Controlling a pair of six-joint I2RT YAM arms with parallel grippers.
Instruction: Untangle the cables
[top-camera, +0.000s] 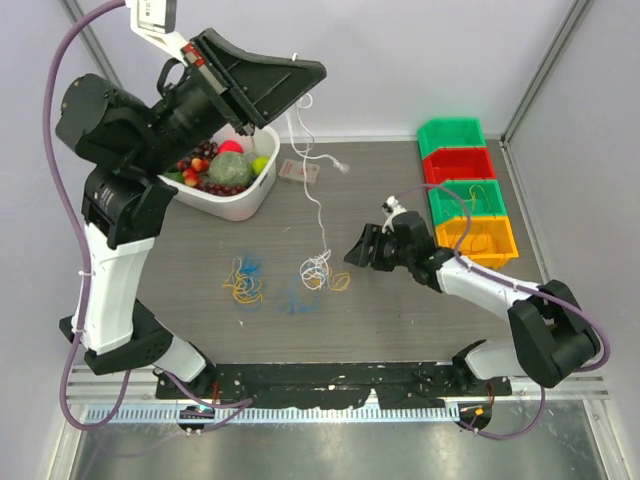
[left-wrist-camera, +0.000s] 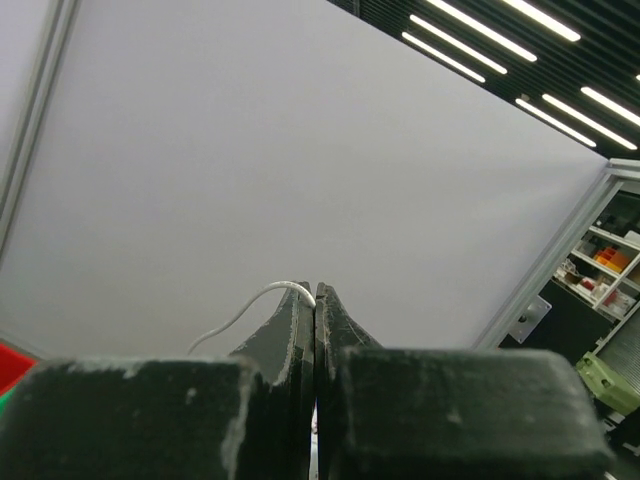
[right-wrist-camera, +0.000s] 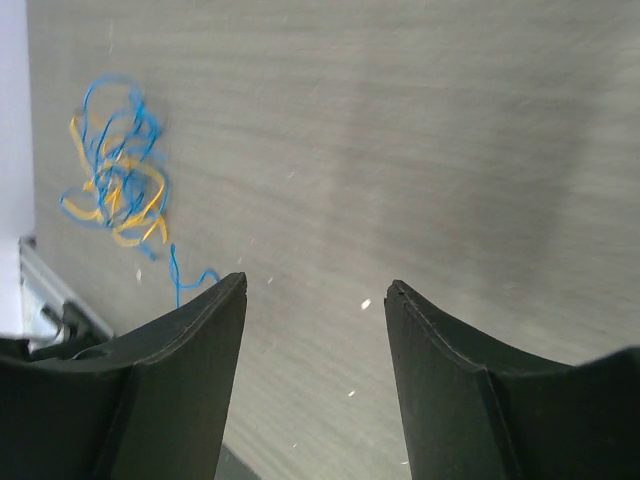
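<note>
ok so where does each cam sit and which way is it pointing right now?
Top external: above and behind the robot, looking down on the table; shows the left gripper raised and the right gripper low.
Left wrist: held high, facing a wall panel and ceiling lights; its shut fingers pinch the white cable.
Right wrist: low over the table, facing the blue and yellow tangle; its open fingers show.
Shared: top and left wrist both show the white cable; top and right wrist both show the tangle.
</note>
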